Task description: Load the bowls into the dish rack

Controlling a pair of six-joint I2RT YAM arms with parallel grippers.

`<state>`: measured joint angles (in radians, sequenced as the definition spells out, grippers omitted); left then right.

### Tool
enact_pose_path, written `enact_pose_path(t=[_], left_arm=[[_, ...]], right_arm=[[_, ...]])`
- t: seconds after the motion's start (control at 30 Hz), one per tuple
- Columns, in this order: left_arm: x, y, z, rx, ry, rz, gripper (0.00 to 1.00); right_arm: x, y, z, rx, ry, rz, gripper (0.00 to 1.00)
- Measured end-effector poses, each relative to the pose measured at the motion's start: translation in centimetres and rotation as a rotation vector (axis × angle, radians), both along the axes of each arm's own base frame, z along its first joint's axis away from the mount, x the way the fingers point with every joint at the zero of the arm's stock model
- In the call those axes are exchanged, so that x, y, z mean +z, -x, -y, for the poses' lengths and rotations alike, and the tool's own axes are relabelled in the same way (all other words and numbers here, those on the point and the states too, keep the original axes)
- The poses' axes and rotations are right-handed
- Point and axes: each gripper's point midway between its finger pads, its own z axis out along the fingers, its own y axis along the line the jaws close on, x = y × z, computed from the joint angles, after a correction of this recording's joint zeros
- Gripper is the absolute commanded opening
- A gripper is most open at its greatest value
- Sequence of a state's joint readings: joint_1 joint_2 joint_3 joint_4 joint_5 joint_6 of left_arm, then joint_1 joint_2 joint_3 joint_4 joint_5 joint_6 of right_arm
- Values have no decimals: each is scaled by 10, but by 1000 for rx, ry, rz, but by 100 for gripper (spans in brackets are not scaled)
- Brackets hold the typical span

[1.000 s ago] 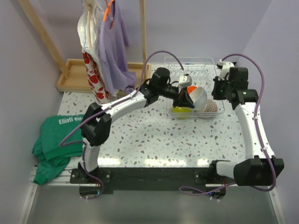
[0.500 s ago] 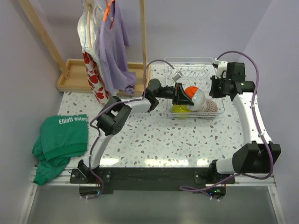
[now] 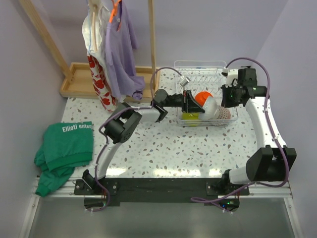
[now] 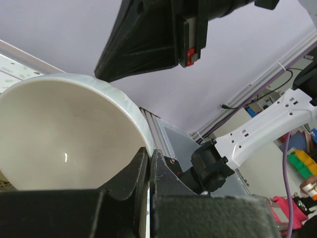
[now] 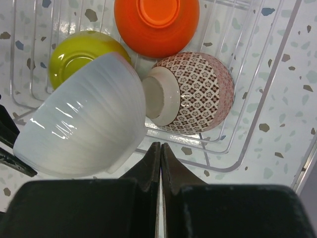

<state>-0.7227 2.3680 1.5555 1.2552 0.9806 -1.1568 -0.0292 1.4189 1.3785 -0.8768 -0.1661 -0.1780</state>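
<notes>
The clear wire dish rack (image 3: 218, 69) stands at the back right. In it lie the orange-red bowl (image 3: 200, 96), the lime green bowl (image 3: 190, 117) and the pink patterned bowl (image 3: 226, 113), each on its side. My left gripper (image 3: 191, 102) is shut on the rim of the pale bowl (image 3: 211, 105) and holds it tilted over the rack's front. The left wrist view shows its jaws (image 4: 149, 166) pinching that rim (image 4: 130, 106). My right gripper (image 5: 159, 148) is shut and empty above the rack's front right corner (image 5: 277, 79), close to the pale bowl (image 5: 84, 119) and the patterned bowl (image 5: 198, 94).
A wooden tray base (image 3: 79, 79) with posts and hanging clothes (image 3: 116, 49) stands at the back left. A green garment (image 3: 62, 151) lies over the table's left edge. The two arms are close together over the rack.
My left arm has stretched lower and further into the rack, still holding the pale bowl. My right gripper has moved slightly down, nearer the rack.
</notes>
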Motion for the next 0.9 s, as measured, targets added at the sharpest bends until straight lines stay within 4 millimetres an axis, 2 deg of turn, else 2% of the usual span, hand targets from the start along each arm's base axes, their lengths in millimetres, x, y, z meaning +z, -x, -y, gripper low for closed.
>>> enact_pose_path(t=[0.17, 0.4, 0.63, 0.77, 0.8, 0.9], left_arm=[[-13, -9, 0, 30, 0, -31, 0], [-16, -11, 1, 41, 2, -42, 0], [-20, -12, -2, 56, 7, -65, 0], [-23, -14, -6, 66, 9, -79, 12], [-23, -14, -8, 67, 12, -76, 20], [-29, -13, -12, 59, -3, -80, 26]], right_arm=[[-15, 7, 0, 9, 4, -50, 0], [-34, 22, -7, 27, -30, -119, 0], [-44, 22, -19, 47, -83, -157, 0], [-51, 20, -32, 75, -86, -184, 0], [-52, 20, -33, 80, -85, -190, 0], [-52, 19, -39, 91, -89, -188, 0]])
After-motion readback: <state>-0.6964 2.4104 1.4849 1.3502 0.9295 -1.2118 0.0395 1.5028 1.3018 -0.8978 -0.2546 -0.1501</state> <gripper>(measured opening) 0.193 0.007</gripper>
